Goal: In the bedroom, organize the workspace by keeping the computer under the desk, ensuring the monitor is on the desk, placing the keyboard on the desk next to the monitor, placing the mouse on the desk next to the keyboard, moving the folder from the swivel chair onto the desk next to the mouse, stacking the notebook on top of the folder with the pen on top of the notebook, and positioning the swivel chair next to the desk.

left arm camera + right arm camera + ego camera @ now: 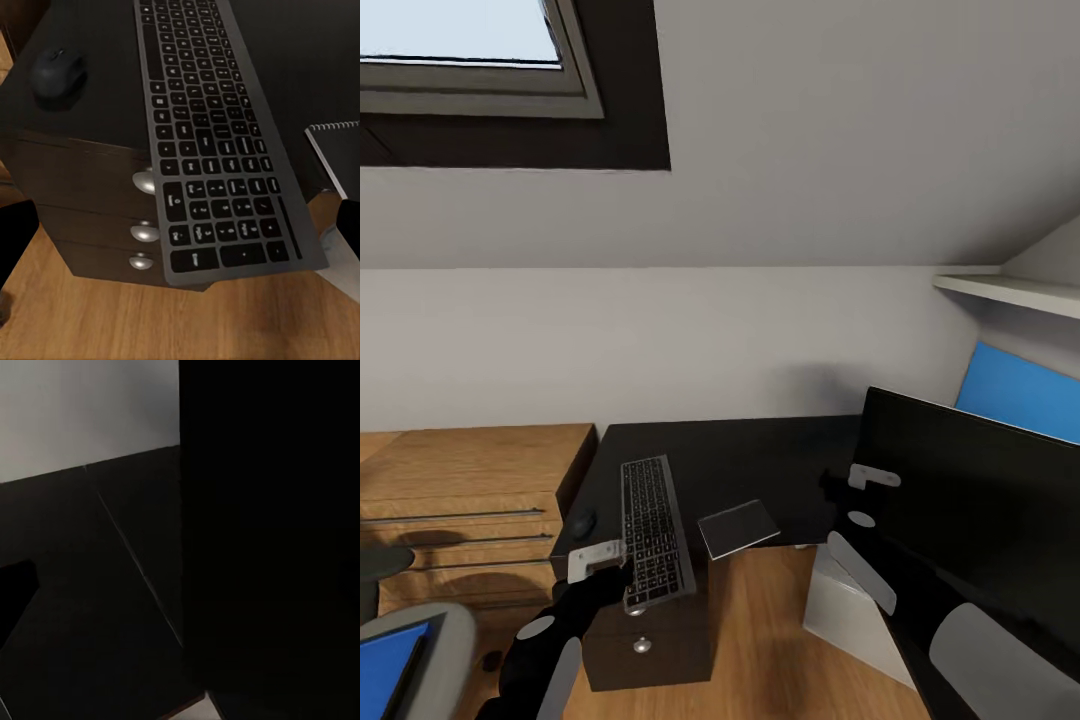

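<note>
The keyboard (655,540) (214,142) lies on the black desk (760,460) with its near end overhanging the drawer unit (75,187). My left gripper (596,560) is open at that end. The mouse (582,522) (58,73) sits left of the keyboard, and the notebook (738,527) (337,150) sits to its right, over the edge. At the monitor (970,500) (270,547), my right gripper (872,478) is open by the left edge. The computer (850,605) stands under the desk. The folder (388,665) lies on the swivel chair (448,625). The pen is out of view.
A low wooden chest of drawers stands left of the desk. A white wall shelf (1010,290) and a blue panel (1015,390) are behind the monitor. A sloped ceiling with a window (460,40) is overhead. Wooden floor (760,640) lies before the desk.
</note>
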Motion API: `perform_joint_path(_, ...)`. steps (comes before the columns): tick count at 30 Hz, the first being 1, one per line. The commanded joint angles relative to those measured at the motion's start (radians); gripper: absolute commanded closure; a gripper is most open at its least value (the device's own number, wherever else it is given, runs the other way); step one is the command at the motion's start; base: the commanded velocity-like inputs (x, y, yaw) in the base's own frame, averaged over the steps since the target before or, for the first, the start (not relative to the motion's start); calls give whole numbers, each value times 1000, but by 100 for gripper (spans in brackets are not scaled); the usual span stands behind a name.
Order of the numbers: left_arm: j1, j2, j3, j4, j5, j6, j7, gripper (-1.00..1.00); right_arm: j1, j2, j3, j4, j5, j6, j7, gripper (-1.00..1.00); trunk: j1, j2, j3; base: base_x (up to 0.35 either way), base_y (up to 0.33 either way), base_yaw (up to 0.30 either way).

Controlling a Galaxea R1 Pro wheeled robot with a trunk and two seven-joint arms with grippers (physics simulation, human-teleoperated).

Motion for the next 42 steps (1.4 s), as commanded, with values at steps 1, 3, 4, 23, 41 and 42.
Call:
perform_joint_path(1, -1, 0, -1, -1, 11, 4, 9, -100, -2, -2, 5, -1, -4, 4, -7, -100, 0, -1, -1, 3, 2, 0)
perform_joint_path(3, -1, 0, -1, -1, 11, 4, 9, -100, -2, -2, 5, -1, -4, 4, -8, -100, 0, -1, -1, 2, 1, 0)
perform_joint_path(4, -1, 0, 0, -3, 11, 5, 9, -100, -2, -2, 4, 0, -6, 4, -7, -100, 0, -1, -1, 0, 0, -106)
perform_joint_path(23, -1, 0, 0, -6, 12, 7, 9, -100, -2, -5, 8, 0, -7, -23, -7, -100, 0, -1, -4, 89, 0, -116)
perform_joint_path(41, -1, 0, 0, -9, 12, 7, 9, -100, -2, -5, 8, 0, -9, -23, -9, -100, 0, -1, -4, 151, 0, -101)
perform_joint_path(42, -1, 0, 0, -9, 12, 7, 9, -100, -2, -5, 8, 0, -9, -23, -9, -100, 0, -1, -4, 128, 0, -257)
